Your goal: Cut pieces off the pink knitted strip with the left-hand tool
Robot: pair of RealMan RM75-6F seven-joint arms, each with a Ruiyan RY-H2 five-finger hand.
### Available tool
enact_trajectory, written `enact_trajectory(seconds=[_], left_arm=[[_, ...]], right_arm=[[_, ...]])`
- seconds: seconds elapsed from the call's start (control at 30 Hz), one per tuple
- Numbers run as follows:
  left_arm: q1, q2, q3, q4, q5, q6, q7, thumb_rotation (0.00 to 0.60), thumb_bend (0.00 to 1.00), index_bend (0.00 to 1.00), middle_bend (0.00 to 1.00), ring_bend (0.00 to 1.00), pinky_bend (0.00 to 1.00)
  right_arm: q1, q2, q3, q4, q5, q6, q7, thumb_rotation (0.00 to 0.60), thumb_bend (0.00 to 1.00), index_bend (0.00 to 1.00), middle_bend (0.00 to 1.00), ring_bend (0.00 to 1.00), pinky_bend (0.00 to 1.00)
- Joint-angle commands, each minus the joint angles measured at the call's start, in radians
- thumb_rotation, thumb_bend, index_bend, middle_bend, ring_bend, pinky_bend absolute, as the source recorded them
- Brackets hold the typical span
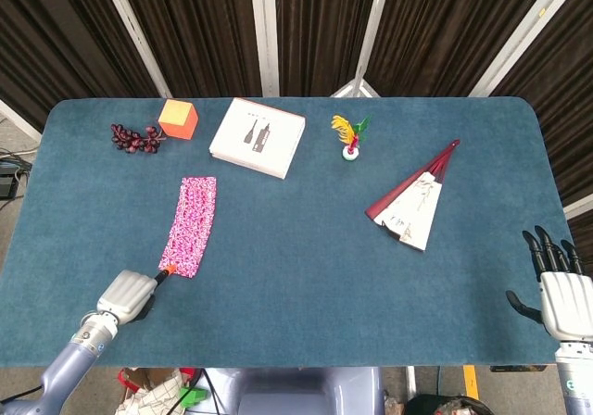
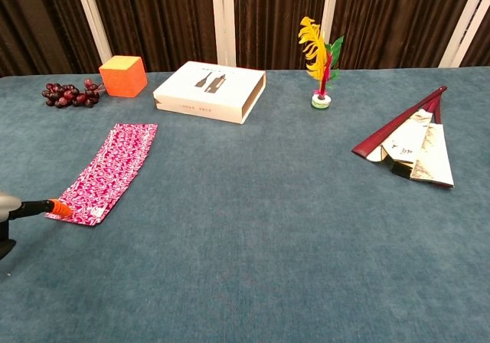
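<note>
1. Head view: my left hand (image 1: 127,295) points its orange-tipped index finger, its tip at the near end of the pink knitted strip (image 1: 191,225) lying flat on the table (image 1: 306,276). My right hand (image 1: 561,296) holds nothing, fingers apart.
2. Chest view: the finger's tip (image 2: 58,208) touches the strip's (image 2: 109,171) near left corner.

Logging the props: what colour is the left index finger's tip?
Orange, on the index finger of the left robot hand; clearest in chest view.
</note>
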State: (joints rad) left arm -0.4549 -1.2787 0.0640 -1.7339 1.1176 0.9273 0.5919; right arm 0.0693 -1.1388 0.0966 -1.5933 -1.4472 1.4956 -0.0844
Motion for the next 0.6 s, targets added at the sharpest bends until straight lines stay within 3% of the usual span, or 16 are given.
enact_trajectory(seconds=[0.03,0.27,0.6], left_arm=[[-0.002,0.002,0.003,-0.003,-0.010,0.007,0.004,0.600,0.89,0.10,0.89,0.77,0.75],[-0.010,0.003,0.014,0.000,-0.029,0.010,0.008,0.600,0.89,0.10,0.89,0.77,0.75],[-0.013,-0.012,0.007,0.029,0.026,0.032,-0.042,0.600,0.89,0.08,0.89,0.77,0.75]], right_arm=[[-0.001,0.001,0.001,-0.001,0.001,0.001,0.001,0.600,0.24,0.06,0.04,0.18,0.09],[-0.002,0.000,0.003,0.001,0.002,0.004,0.005,0.600,0.24,0.06,0.04,0.18,0.09],[-0.001,-0.005,0.003,0.002,0.003,0.003,-0.001,0.600,0.24,0.06,0.04,0.18,0.09]])
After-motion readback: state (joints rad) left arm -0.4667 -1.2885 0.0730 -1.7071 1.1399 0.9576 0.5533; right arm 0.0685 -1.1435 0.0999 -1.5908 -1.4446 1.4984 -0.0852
